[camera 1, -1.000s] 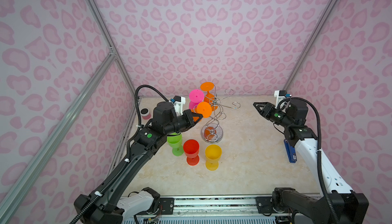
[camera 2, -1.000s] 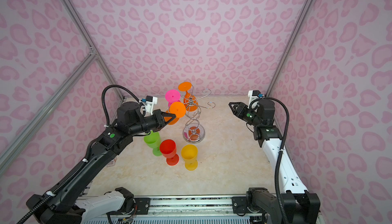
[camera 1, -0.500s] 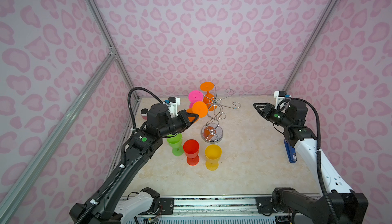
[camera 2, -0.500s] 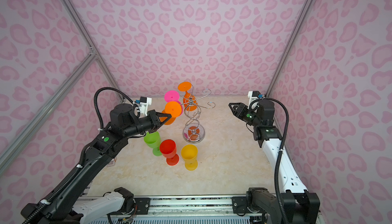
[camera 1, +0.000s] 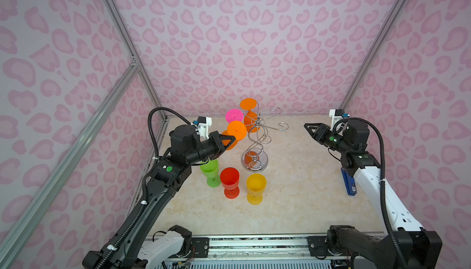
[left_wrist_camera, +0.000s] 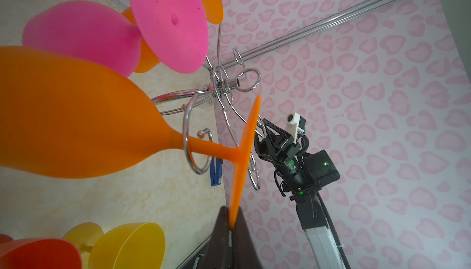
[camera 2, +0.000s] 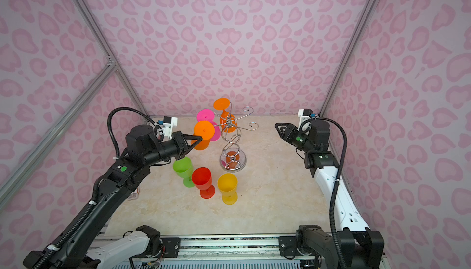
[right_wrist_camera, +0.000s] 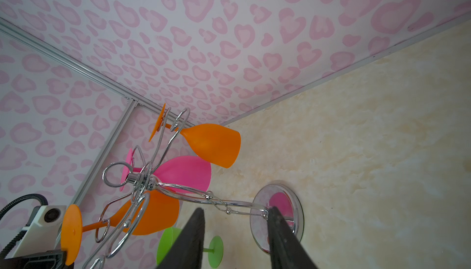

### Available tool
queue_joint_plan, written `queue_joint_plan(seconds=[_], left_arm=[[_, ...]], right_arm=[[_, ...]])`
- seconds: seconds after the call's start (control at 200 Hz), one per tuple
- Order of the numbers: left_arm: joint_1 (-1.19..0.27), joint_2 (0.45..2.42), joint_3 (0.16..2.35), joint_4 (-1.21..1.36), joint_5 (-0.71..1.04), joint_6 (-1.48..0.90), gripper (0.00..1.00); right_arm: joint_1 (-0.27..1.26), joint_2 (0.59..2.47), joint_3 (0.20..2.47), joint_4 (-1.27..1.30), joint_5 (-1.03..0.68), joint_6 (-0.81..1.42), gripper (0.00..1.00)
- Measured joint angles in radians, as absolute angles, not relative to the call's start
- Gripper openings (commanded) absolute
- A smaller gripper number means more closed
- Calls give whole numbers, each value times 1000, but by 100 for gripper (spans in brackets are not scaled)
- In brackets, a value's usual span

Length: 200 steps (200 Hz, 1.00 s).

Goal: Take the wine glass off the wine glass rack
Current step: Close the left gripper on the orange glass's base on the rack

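Beige marbled tabletop (camera 1: pixel 293 199): tall chrome wire wine glass rack (camera 1: pixel 254 163) upright near centre-back. Left gripper (camera 1: pixel 229 139): pinching foot-disc edge of orange plastic wine glass (camera 1: pixel 237 129), stem inside rack's hook ring, bowl hanging below. Right gripper (camera 1: pixel 309 127): jaws spread, empty, well apart from rack.

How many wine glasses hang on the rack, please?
3: rear orange glass, pink glass beside it, front orange glass with its foot pinched by the left gripper. None seems hidden.
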<state>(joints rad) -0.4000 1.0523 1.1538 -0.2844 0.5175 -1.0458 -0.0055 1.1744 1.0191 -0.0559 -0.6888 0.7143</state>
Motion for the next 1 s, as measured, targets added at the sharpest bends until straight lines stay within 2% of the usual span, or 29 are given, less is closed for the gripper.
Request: queue_joint_plan(seconds=[1.0], left_arm=[[-405, 1169, 1233, -256, 562, -1028, 2]], right_arm=[[-26, 1167, 1019, -54, -700, 715, 41]])
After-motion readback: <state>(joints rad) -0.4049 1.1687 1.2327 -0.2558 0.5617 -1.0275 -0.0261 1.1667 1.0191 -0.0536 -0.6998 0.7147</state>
